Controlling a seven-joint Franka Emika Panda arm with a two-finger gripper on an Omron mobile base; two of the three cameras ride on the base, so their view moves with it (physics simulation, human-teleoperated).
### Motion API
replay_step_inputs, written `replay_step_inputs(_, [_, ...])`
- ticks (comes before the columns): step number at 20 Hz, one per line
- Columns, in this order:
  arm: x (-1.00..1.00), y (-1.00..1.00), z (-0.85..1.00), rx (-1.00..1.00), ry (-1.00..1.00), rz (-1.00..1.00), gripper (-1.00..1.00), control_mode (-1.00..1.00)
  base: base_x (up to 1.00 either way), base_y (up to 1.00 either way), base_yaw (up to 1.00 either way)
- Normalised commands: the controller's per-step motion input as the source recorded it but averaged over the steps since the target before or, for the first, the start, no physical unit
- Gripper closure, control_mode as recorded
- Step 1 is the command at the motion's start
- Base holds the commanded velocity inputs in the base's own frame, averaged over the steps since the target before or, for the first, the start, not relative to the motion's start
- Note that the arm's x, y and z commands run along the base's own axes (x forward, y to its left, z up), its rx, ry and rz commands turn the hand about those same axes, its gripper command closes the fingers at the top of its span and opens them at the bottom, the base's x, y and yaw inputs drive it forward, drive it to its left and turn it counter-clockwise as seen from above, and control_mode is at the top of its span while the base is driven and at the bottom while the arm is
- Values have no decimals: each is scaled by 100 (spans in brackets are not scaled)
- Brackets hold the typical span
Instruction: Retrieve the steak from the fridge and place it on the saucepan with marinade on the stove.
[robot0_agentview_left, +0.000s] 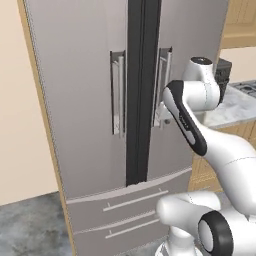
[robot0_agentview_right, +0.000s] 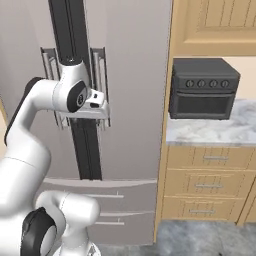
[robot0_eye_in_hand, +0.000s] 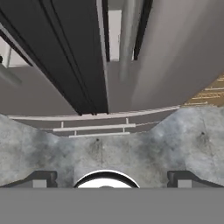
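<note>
The fridge (robot0_agentview_left: 80, 100) is brushed grey steel with a black strip between its doors. Beside it sit honey-toned wooden cabinets (robot0_agentview_right: 210, 185), a black oven (robot0_agentview_right: 202, 89), and a grey-white marbled surface (robot0_agentview_right: 210, 131). The floor (robot0_eye_in_hand: 131, 148) is mottled grey.

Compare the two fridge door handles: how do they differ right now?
The left handle stands clear, with nothing near it; the right handle has the open gripper right beside it, though contact can't be judged. In the left base view the left handle shows whole, while the arm hides the right handle's lower end. Both are long vertical grey bars flanking the dark centre seam.
</note>
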Motion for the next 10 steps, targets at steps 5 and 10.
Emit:
replay_step_inputs(5, [0, 0, 0, 0, 0, 0, -100, 100, -5, 18, 26])
replay_step_inputs(10, [0, 0, 0, 0, 0, 0, -100, 100, 6, -2, 1])
